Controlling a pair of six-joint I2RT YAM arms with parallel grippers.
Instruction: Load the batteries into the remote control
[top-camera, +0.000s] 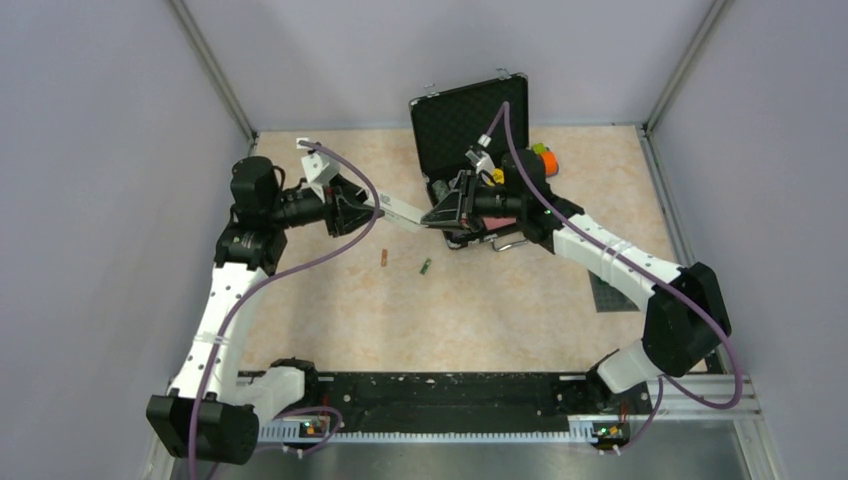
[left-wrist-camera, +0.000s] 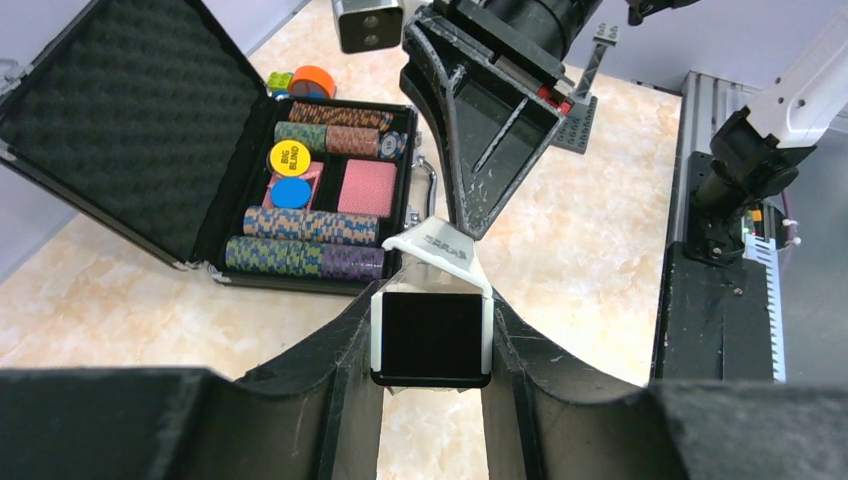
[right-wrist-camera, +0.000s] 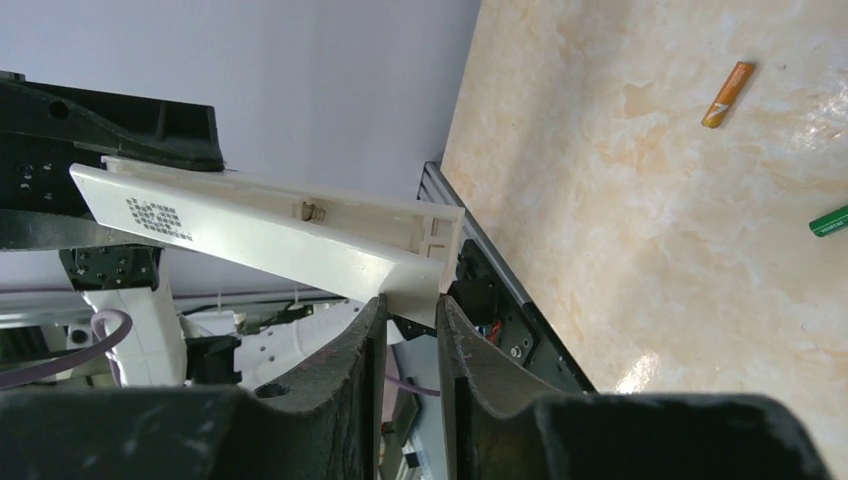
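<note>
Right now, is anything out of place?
The brownish-red battery and the green battery lie loose on the table, while the remote control is held in the air by the left gripper and right gripper.

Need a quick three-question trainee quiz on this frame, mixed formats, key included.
1. True or false: the slim white plastic remote control is held off the table between the left pincer and the right pincer.
2. The brownish-red cylindrical battery and the green cylindrical battery are: A) inside the remote; B) lying loose on the beige marbled table; C) in a pincer.
3. Fill in: the lid of the black foam-lined poker-chip case is ____.
Key: 1 true; 2 B; 3 open.
</note>
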